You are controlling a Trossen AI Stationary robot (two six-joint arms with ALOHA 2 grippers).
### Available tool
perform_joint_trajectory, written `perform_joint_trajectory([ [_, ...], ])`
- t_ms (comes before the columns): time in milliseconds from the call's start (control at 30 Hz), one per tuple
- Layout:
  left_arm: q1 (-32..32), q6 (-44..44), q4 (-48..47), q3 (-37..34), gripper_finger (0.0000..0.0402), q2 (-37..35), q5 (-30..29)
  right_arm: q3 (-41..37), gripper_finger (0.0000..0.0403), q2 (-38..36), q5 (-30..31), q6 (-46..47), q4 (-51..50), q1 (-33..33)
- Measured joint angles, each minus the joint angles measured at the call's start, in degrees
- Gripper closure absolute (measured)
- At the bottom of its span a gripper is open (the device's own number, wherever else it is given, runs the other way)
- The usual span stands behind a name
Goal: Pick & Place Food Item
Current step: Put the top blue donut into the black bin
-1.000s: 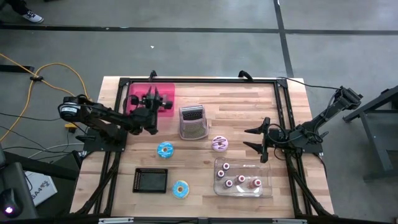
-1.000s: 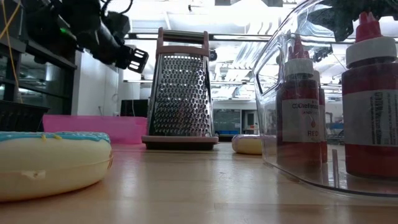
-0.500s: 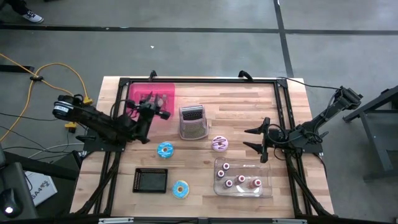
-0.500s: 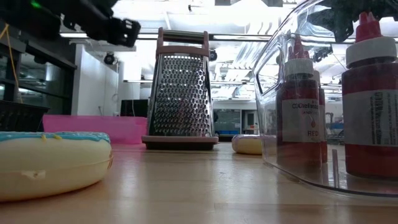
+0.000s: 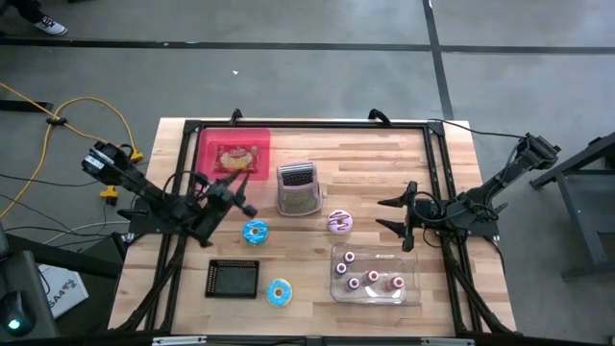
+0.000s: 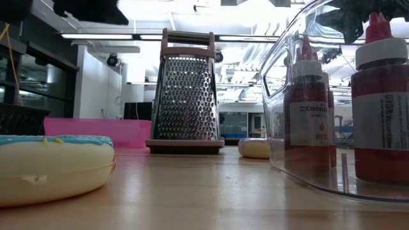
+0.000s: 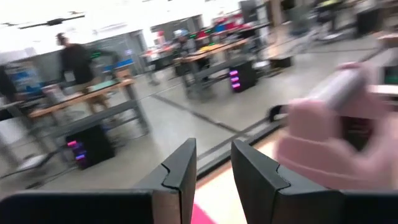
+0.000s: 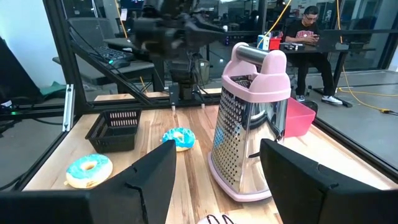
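- Jaws of the left gripper (image 5: 237, 185) stand slightly apart, holding nothing, above the surface (image 5: 365, 159) near the pink bin (image 5: 233, 141).
- Pastry (image 5: 234, 157) lies inside the pink bin, far left.
- Right gripper (image 5: 396, 216) waits with jaws wide, right of the pink-frosted donut (image 5: 339, 222).
- Metal grater (image 5: 299, 187) stands between bin and donut.
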Motion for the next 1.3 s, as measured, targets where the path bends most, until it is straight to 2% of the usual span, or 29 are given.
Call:
perform_joint_trajectory([
  [333, -17.5, -0.5, -0.2, 0.0, 0.0306, 0.0, 0.0, 0.0, 0.0183, 0.0, 0.0, 0.0, 0.0, 0.0],
  [533, -24.2, -1.1, -0.3, 0.0, 0.0306, 0.0, 0.0, 0.0, 0.0183, 0.0, 0.0, -0.1, 0.0, 0.0],
  [767, -24.7, -1.8, -0.3, 0.9, 0.0306, 0.0, -0.2, 0.0, 0.0183, 0.0, 0.0, 0.0, 0.0, 0.0],
  [1000, -24.7, 2.3, -1.8, 6.8, 0.0306, 0.0, -0.2, 0.0, 0.0183, 0.0, 0.0, 0.0, 0.0, 0.0],
  [1100, -24.7, 0.9, -7.3, 9.4, 0.0306, 0.0, -0.2, 0.0, 0.0183, 0.0, 0.0, 0.0, 0.0, -0.1],
  [1200, -24.7, -4.5, -15.7, 11.6, 0.0306, 0.1, 0.2, 0.0, 0.0183, 0.0, 0.0, -0.1, 0.0, -0.4],
  [1300, -24.7, -12.4, -25.0, 12.8, 0.0306, 0.1, 4.7, 0.0, 0.0183, 0.0, 0.0, -0.1, 0.0, -0.8],
])
